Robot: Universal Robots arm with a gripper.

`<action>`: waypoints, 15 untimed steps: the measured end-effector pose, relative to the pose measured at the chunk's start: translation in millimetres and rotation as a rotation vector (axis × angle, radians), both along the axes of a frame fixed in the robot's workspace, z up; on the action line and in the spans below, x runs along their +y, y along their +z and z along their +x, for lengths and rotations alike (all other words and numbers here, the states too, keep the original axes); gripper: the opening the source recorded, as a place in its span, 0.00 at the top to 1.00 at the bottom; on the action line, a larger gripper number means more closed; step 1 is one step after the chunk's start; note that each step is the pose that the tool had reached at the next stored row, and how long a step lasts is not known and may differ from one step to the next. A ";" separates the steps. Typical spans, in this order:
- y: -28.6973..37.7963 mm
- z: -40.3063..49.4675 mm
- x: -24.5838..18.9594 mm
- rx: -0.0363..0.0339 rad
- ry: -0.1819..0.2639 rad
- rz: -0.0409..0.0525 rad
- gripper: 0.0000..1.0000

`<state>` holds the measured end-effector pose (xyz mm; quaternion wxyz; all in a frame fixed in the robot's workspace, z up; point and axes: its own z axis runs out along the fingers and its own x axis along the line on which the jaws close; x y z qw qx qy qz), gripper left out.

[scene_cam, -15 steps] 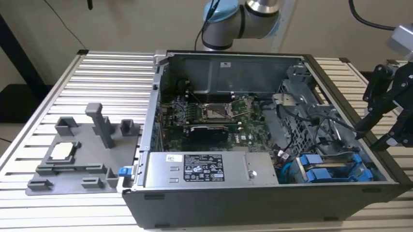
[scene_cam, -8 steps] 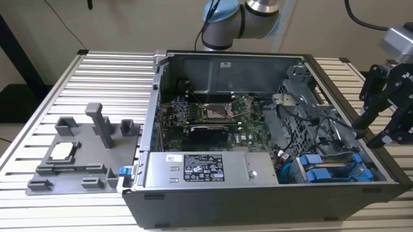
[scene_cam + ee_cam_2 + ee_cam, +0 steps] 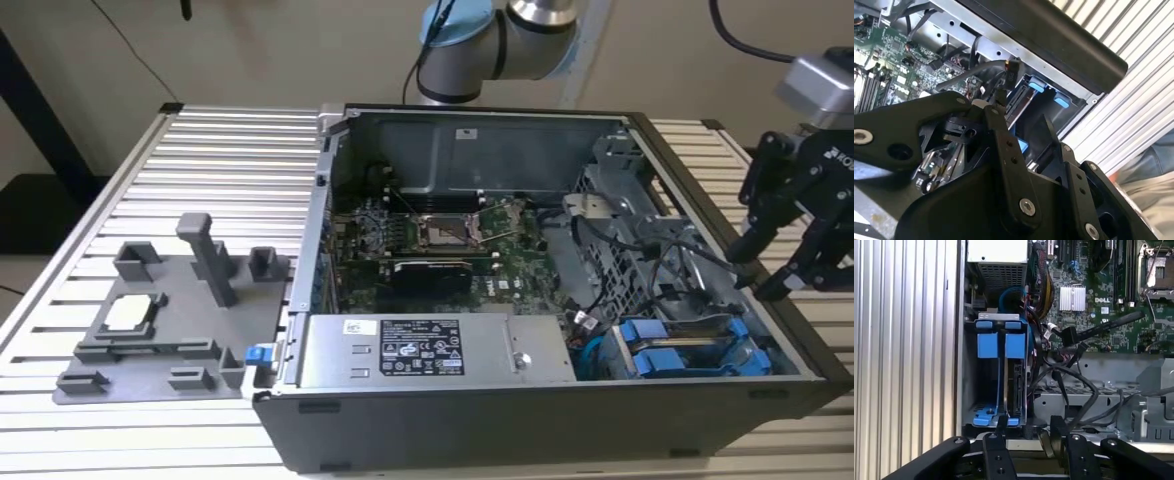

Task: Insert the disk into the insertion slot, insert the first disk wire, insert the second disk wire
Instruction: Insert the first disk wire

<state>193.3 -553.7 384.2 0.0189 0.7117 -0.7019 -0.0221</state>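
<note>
Two blue-tabbed bays, one holding a drive and the other empty, sit side by side in the grey drive cage (image 3: pixel 996 316), at the case's near corner on the exterior view's right (image 3: pixel 667 348). I cannot tell whether the drive is the disk or which bay is the insertion slot. A drive's edge (image 3: pixel 1016 385) shows under one blue tab. Black wires with a connector (image 3: pixel 1069 335) hang loose beside the cage, and the connector (image 3: pixel 1011 70) also appears in the second wrist view. My gripper (image 3: pixel 757 272) hovers over the case's right wall above the cage. It is open with nothing between its fingers (image 3: pixel 1001 425).
The open computer case (image 3: pixel 320 250) lies on a slatted metal table (image 3: pixel 227 150). A silver labelled power-supply box (image 3: pixel 414 350) fills the near side beside the cage. The motherboard (image 3: pixel 427 240) lies in the middle. A grey fixture (image 3: pixel 160 310) stands on the exterior view's left.
</note>
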 end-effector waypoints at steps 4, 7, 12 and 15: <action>-2.0 0.6 3.5 -0.0028 0.001 0.0001 0.53; -3.5 0.9 5.3 -0.0051 0.001 0.0004 0.53; -3.7 1.1 5.5 -0.0057 0.002 0.0003 0.53; -3.9 1.1 5.8 -0.0057 0.002 0.0005 0.53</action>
